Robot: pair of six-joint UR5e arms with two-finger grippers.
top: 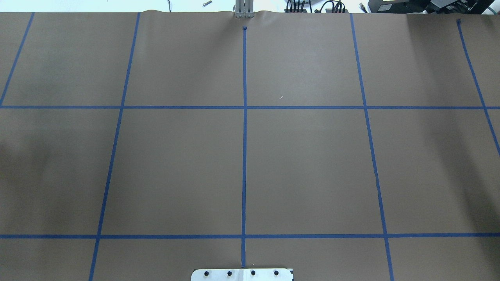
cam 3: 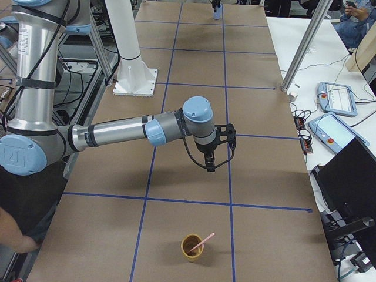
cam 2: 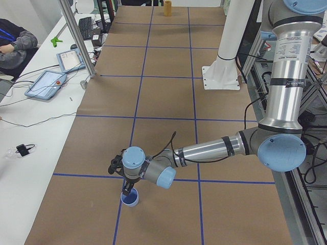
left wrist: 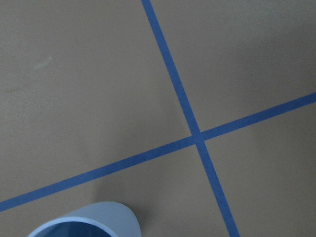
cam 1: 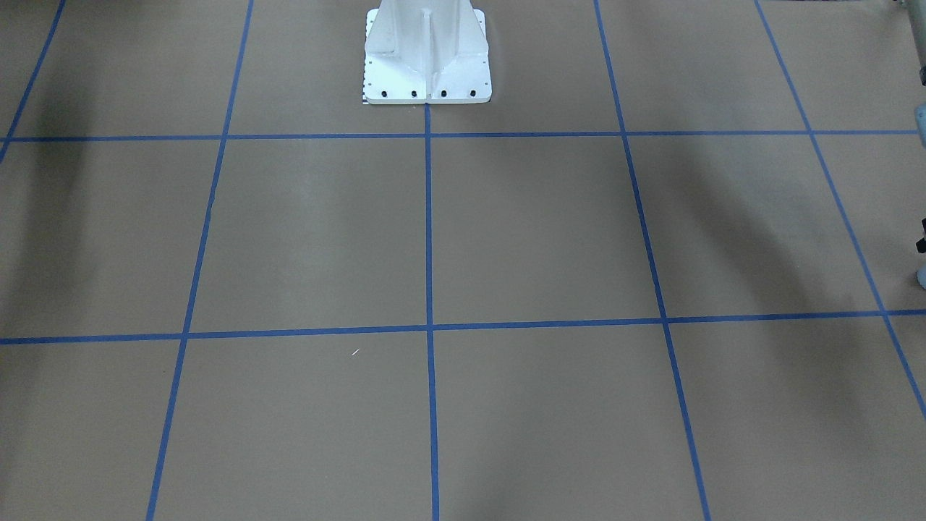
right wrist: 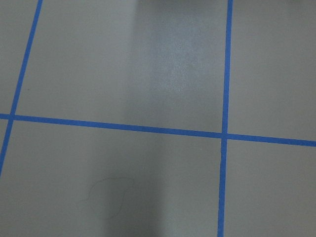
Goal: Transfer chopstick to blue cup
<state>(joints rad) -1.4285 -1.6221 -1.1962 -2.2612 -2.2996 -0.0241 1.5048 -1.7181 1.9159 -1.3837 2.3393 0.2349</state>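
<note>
The blue cup (cam 2: 129, 198) stands on the brown table at the robot's left end; its rim also shows at the bottom of the left wrist view (left wrist: 86, 223). My left gripper (cam 2: 128, 188) hangs right over its mouth; I cannot tell whether it is open or shut. One pink chopstick (cam 3: 205, 239) leans in a tan cup (cam 3: 191, 247) at the table's right end. My right gripper (cam 3: 210, 160) hovers above the table, apart from that cup, and I cannot tell whether it is open or shut. The front-facing view shows only a sliver of the blue cup and of my left gripper at its right edge; the overhead view shows neither the cups nor the grippers.
The white robot pedestal (cam 1: 427, 61) stands at the table's middle back. Blue tape lines (top: 244, 117) grid the brown paper. On the operators' side are a white side table with tablets (cam 2: 47, 82), metal posts (cam 2: 76, 38) and a seated person (cam 2: 13, 38).
</note>
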